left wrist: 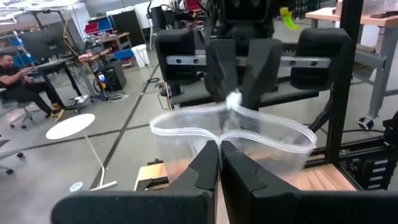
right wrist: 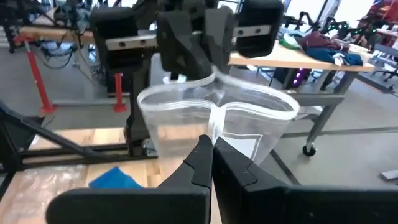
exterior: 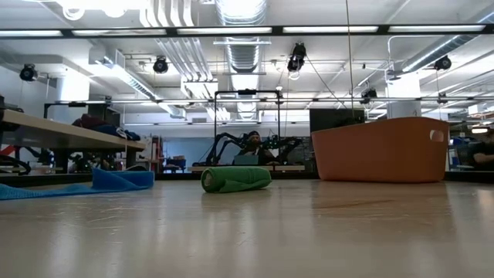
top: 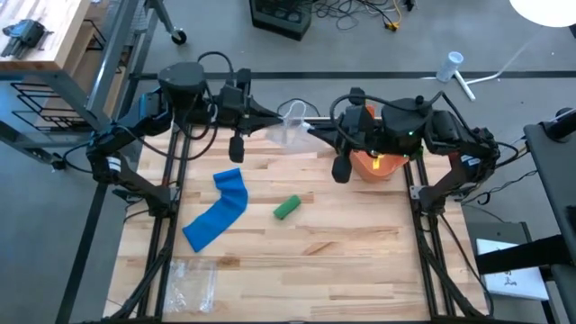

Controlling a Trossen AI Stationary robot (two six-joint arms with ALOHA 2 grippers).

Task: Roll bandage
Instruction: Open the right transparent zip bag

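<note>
A clear plastic zip bag (top: 293,126) is held up between both grippers at the table's far edge, with its mouth pulled open. My left gripper (top: 277,121) is shut on one side of the mouth and my right gripper (top: 311,132) on the opposite side. A blue bandage (top: 220,211) lies partly unrolled and flat on the table left of centre. A green rolled bandage (top: 286,208) lies on its side near the centre; it also shows in the low view (exterior: 235,178). My left gripper pinches one side of the bag's zip rim (left wrist: 219,134) between its two fingers, coming level from the table's left. The bag hangs below the rim, open and clear of the table. My right gripper pinches the opposite side of the zip rim (right wrist: 217,119) between its two fingers, coming level from the table's right. The rim bows out to both sides of the fingers, and the bag hangs clear of the table.
An orange bin (top: 378,165) stands at the far right under the right arm. Another clear plastic bag (top: 193,281) lies at the near left corner. Bare wood lies open across the table's near and right parts.
</note>
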